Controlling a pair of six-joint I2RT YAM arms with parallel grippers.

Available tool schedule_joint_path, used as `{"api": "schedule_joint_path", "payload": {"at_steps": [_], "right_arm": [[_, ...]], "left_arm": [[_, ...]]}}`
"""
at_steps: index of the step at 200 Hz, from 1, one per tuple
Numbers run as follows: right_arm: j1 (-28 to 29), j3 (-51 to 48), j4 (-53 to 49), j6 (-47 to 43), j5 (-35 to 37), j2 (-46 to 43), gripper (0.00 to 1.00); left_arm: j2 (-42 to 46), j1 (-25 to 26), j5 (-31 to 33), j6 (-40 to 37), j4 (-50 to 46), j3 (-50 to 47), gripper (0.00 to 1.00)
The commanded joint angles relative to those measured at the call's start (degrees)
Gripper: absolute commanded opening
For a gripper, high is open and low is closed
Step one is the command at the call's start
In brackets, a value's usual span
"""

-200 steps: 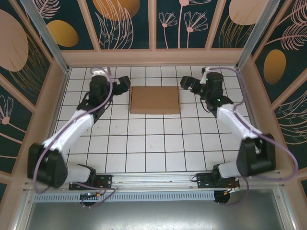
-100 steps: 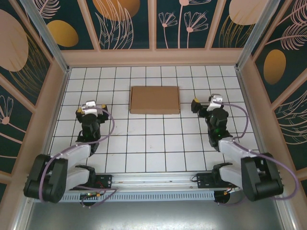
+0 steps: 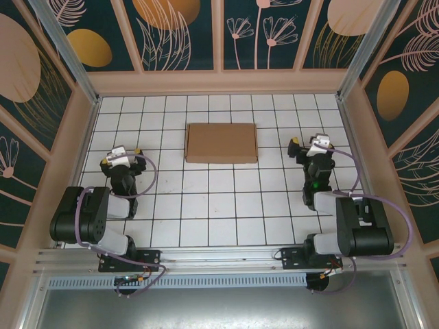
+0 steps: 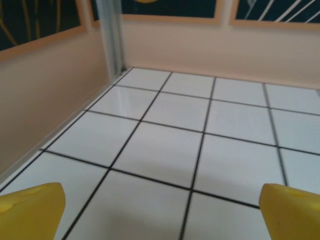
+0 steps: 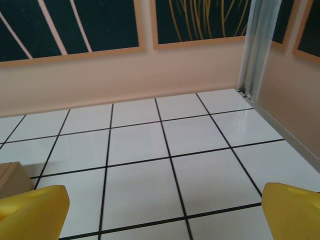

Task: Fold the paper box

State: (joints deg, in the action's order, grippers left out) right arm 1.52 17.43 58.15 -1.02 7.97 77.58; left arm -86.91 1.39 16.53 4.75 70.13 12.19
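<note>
Near edge, overhead view: both arms sit folded close to their bases on the metal rail [image 3: 219,258], left arm [image 3: 79,219] and right arm [image 3: 363,229], each wrist over the white tiled table [image 3: 219,205]. The left gripper [image 3: 121,155] is low on the left side and the right gripper [image 3: 310,144] on the right, both well apart from the work. Jaws are spread wide on both and nothing sits between them. The left wrist view confirms this: yellow fingertips [image 4: 30,210] sit at the two bottom corners with bare tile between. The right wrist view reads the same, with one addition: a brown cardboard corner at its left edge, just past the left fingertip. That corner belongs to the paper box [image 3: 221,142], which the overhead view gives whole: a flat, closed brown rectangle, square to the grid, centred between the arms toward the far half of the table and touched by neither gripper. Surface: glossy white tiles with black grout lines; faint scuffs show from above. Beyond is a pale peach kerb wall [image 3: 219,82] around the table, with aluminium corner posts [image 4: 111,35] — the wrist views show these close up. Above stand dark teal panels [image 3: 178,34] with gold and pink plant motifs.
</note>
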Motion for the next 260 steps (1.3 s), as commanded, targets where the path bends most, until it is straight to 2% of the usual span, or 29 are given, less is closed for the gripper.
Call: {"api": "schedule_joint_path", "payload": {"at_steps": [1,21,35,50,60,65,78,87,92,111,201,260], "right_arm": [[-1.3,0.0,2.9,2.6,1.0,-1.0,0.99],[-2.8,-1.5,1.9,5.3,1.5,-2.0,0.99],[-3.4,-4.4,6.2,5.5,0.4,-0.2,0.99],[-3.7,-11.0,22.3,4.3,-3.2,4.7,0.99],[-4.1,-15.0,36.3,3.7,-6.5,12.2,0.99],[-4.1,-16.1,43.0,3.2,-5.9,15.1,0.99],[-4.1,-13.1,30.2,2.2,-10.7,10.2,0.99],[-3.9,-11.5,30.1,1.2,-12.7,11.9,0.99],[-3.7,-10.7,29.5,1.0,-12.8,12.4,0.99],[-3.9,-4.3,16.1,1.6,-11.2,11.7,0.99],[-3.7,-5.0,17.7,1.7,-10.0,11.9,0.99],[-4.1,-4.5,16.6,1.9,-10.7,11.9,0.99]], "left_arm": [[-0.4,-0.1,-5.1,0.1,3.7,1.2,0.99],[-0.2,-0.1,-5.2,0.1,3.0,1.3,0.99],[-0.3,-0.1,-5.3,0.0,3.1,1.2,0.99],[-0.4,-0.1,-6.6,-0.6,2.9,1.4,0.99],[-0.4,-0.1,-6.7,-0.6,2.8,1.5,0.99],[-0.4,-0.1,-6.7,-0.6,2.7,1.5,0.99],[-0.5,-0.1,-6.7,-0.5,2.6,1.6,0.99],[-0.5,-0.1,-6.7,-0.5,2.5,1.7,0.99],[-0.5,-0.1,-6.7,-0.5,2.5,1.7,0.99],[-0.5,-0.1,-6.8,-0.5,2.3,1.8,0.99],[-0.2,-0.2,-7.0,-0.5,2.8,1.4,0.99],[-0.4,-0.5,-10.3,-1.3,2.0,1.9,0.99]]}}
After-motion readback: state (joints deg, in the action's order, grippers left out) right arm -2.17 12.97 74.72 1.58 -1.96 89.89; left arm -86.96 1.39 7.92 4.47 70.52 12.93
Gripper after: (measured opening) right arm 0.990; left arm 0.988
